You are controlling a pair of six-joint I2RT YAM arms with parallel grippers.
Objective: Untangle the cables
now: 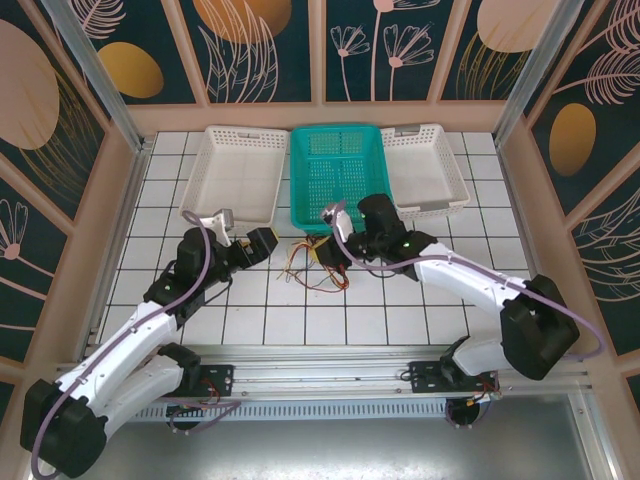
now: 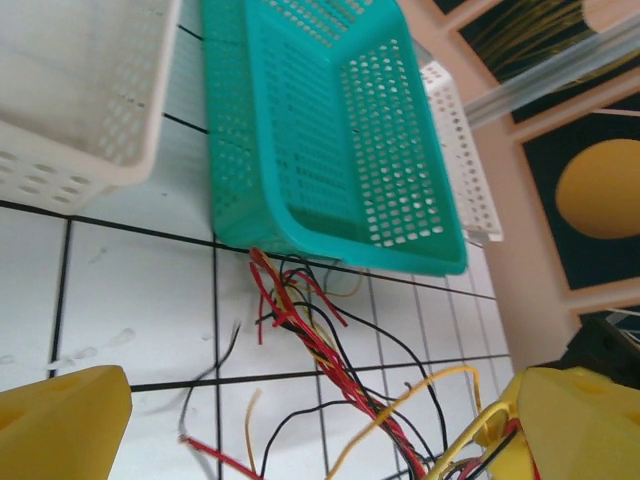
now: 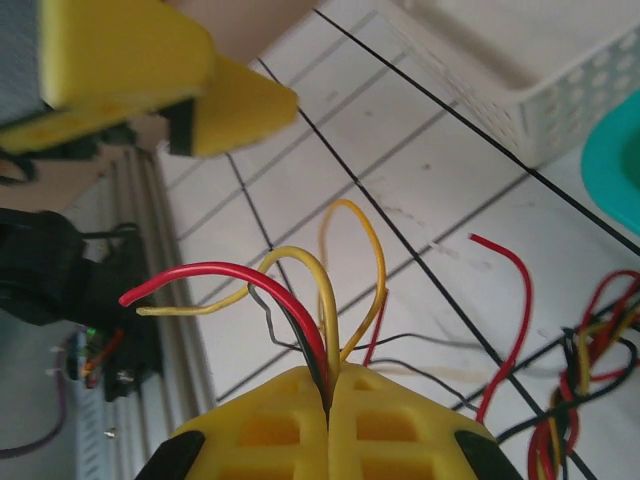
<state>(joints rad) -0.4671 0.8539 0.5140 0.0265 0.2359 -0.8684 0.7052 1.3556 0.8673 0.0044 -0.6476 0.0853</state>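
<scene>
On white tiles just in front of teal basket [image 1: 335, 129]: cables [image 1: 318, 262], thin wires in red, yellow, orange and black, crossed and partly twisted into one loose clump.

Condition: tangled. No strand laid apart from the rest, no strand in any basket.

Gripped at one side by right gripper [image 3: 328, 392], clenched on a pinch of red, yellow and black strands that fan out past its yellow fingers.

Attended on the other side by left gripper [image 1: 258, 243], released, jaws spread wide, just beside the clump, holding nothing.

Backed by white baskets [image 1: 200, 170] flanking the teal one.

Progress, as judged: early. First grasp made; separation of every strand outstanding.
</scene>
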